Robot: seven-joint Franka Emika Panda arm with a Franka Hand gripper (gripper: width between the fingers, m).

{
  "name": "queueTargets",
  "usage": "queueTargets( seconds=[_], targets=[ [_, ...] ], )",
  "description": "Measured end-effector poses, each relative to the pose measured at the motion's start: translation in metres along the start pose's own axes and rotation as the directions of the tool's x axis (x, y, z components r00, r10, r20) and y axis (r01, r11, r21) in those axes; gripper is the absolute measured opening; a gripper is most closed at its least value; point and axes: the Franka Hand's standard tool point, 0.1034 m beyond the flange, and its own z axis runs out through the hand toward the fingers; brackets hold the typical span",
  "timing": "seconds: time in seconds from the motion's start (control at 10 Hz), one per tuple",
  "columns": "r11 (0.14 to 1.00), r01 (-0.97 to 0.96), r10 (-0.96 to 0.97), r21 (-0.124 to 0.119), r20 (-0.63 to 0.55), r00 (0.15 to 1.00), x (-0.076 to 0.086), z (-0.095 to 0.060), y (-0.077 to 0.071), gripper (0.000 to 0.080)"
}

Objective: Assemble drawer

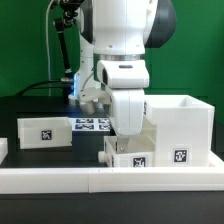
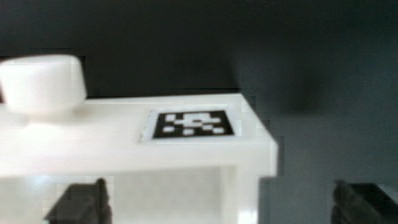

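My fingers (image 2: pixel 80 203) are spread wide, astride a wall of the tagged drawer tray (image 2: pixel 116 145); judged placed to pinch it.

A black counter (image 1: pixel 40 105) fills the scene; the wrist view shows it only as a dark, blurred surface. The marker board (image 1: pixel 90 124) lies flat on it toward the back, its black-and-white tags partly hidden. A long low white border rail (image 1: pixel 60 178) runs along the counter's near edge. Behind is a green wall (image 1: pixel 20 40), with a dark upright stand (image 1: pixel 62 40) before it. A small bluish patch (image 1: pixel 72 88) near the stand's foot may be a light.
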Motion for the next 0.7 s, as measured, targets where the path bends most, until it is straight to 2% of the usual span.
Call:
queueTargets(
  seconds=[0.2, 0.3, 0.4, 0.5, 0.7],
  targets=[
    [1.0, 0.0, 0.0, -0.003, 0.009, 1.0, -0.007, -0.017, 0.011, 0.0644],
    [0.998, 0.057, -0.057, -0.002, 0.011, 0.998, -0.017, -0.025, 0.02, 0.0649],
    [0.995, 0.103, -0.103, -0.012, 0.014, 0.995, -0.031, -0.033, 0.033, 0.0649],
    [0.994, 0.113, -0.113, -0.008, 0.015, 0.994, -0.04, -0.034, 0.042, 0.0649],
    [0.994, 0.107, -0.106, -0.017, 0.02, 0.994, -0.046, -0.03, 0.058, 0.0649]
  ],
)
